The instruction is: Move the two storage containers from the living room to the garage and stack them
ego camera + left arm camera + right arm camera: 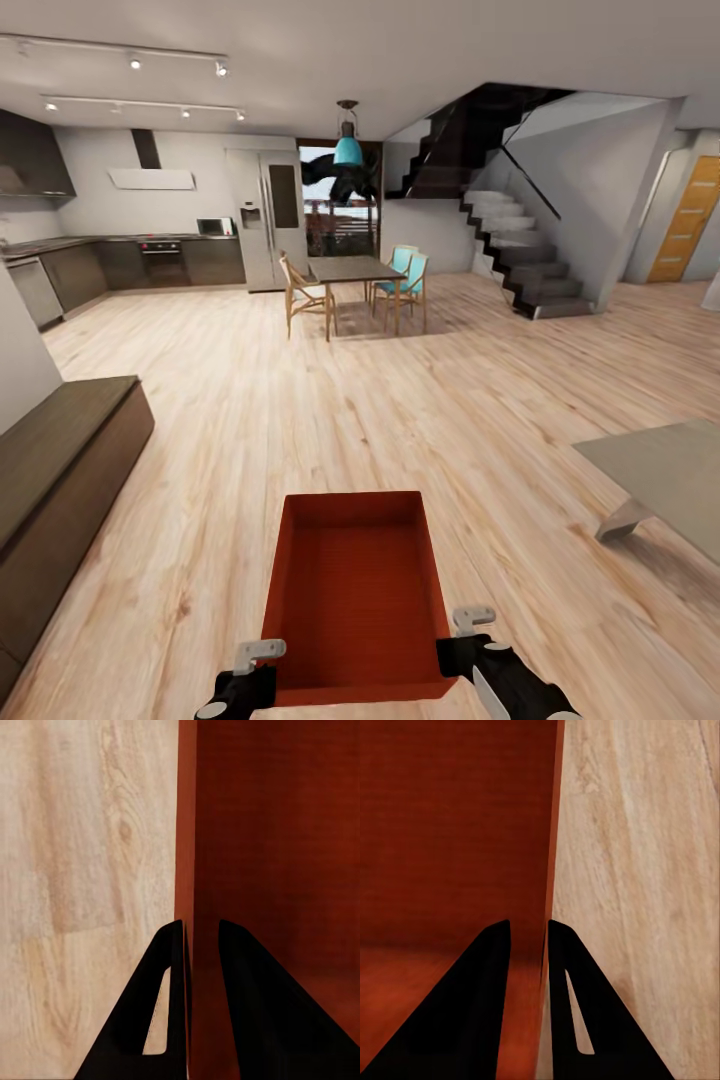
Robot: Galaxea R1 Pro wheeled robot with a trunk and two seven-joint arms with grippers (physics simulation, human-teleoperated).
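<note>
One orange-red container (357, 597). Two grippers, left (243, 672) and right (478, 634). One dining table (352, 270); chairs around it: three made out, perhaps a fourth hidden behind. One pendant lamp (348, 148). One fridge (268, 218). One staircase (520, 255). One grey low table (668, 482). One long dark cabinet (60, 470).

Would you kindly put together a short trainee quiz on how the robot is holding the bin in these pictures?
1. True or false: the left end effector grips a side wall of the orange-red container.
2. What does the right end effector hold? A) a chair B) the container's wall C) nothing
3. Fill in: the container is carried above a light ____-plank floor.

Key: 1 true; 2 B; 3 wood.
</note>
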